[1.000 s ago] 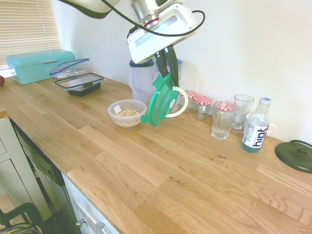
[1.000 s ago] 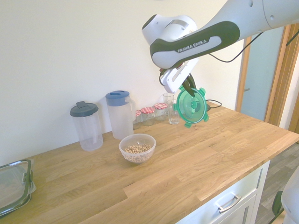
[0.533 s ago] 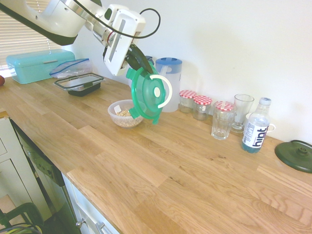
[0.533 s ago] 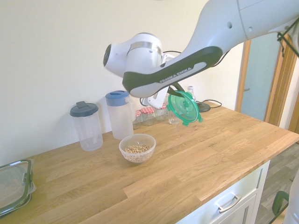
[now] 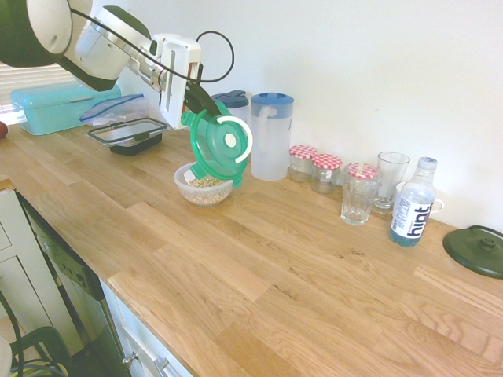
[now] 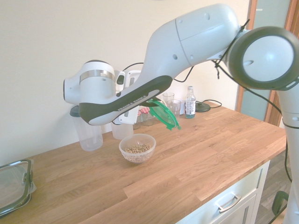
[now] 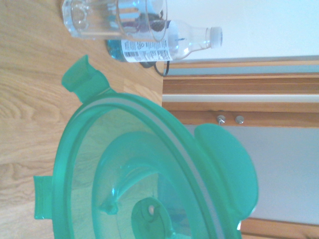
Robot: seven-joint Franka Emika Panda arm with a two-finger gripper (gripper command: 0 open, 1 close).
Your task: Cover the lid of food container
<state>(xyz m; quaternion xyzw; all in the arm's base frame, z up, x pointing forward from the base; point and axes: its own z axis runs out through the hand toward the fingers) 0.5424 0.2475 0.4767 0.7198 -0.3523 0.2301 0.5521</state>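
We see the wooden bench [image 5: 259, 259] as the largest thing, and it carries everything: the arm reaches over its back part, near the wall, because the food container [image 5: 204, 183] stands there, just in front of the two pitchers [image 5: 271, 135]. The tool [image 5: 191, 102] is closed tight on the rim of the lid [image 5: 220, 147], so the lid hangs from one edge and stands tilted, almost on its side, with its white ring facing the first exterior camera. We judge this grasp at the edge was chosen so that the flat face stays free to come down on the bowl. In the second exterior view the lid [image 6: 163, 114] is above the food container [image 6: 137, 148] and a little to the side of it, clearly apart, not touching. The bowl is open and the beige crumbs show through its clear wall. The jars with checked caps [image 5: 314, 166], the glasses [image 5: 360, 193] and the water bottle [image 5: 413, 203] stand in a row further along the wall, well apart from the bowl, so they should not disturb. We think the lid must be turned level and centred before it is lowered
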